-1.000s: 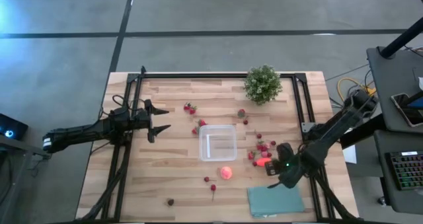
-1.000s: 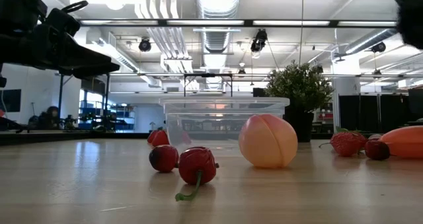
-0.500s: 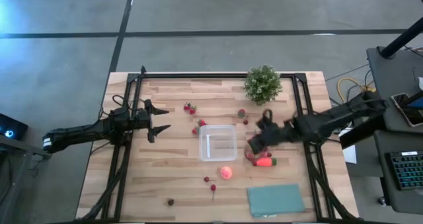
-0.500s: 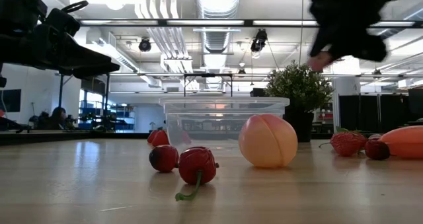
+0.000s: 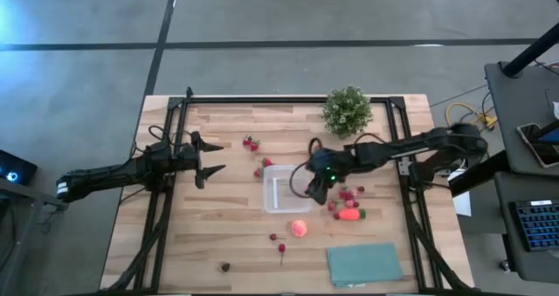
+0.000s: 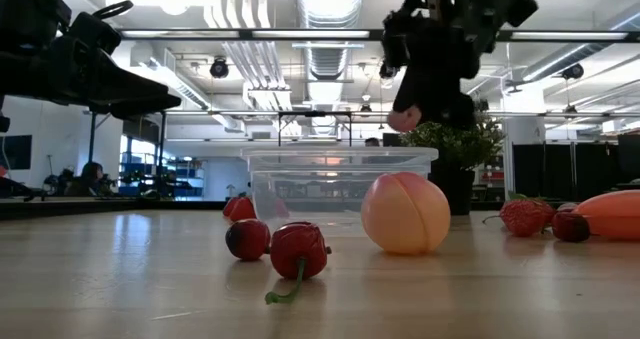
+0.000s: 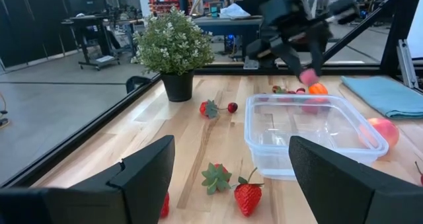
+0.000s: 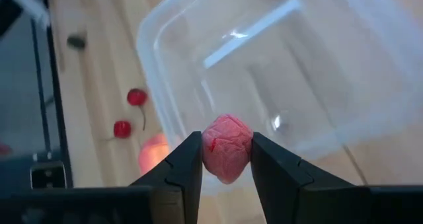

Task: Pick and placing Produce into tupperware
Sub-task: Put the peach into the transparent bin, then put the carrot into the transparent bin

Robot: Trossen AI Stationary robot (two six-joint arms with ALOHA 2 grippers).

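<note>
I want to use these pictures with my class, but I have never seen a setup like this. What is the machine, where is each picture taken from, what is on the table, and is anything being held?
It is a robot with two dark arms at a wooden table. One picture looks straight down, one looks level across the tabletop, and two come from cameras on the arms' wrists. On the table lie toy produce, a clear tupperware, a potted plant and a teal cloth. The right gripper is above the tupperware's rim, pinching a small pink-red toy piece. The left gripper waits open at the table's left side, holding nothing.
</note>
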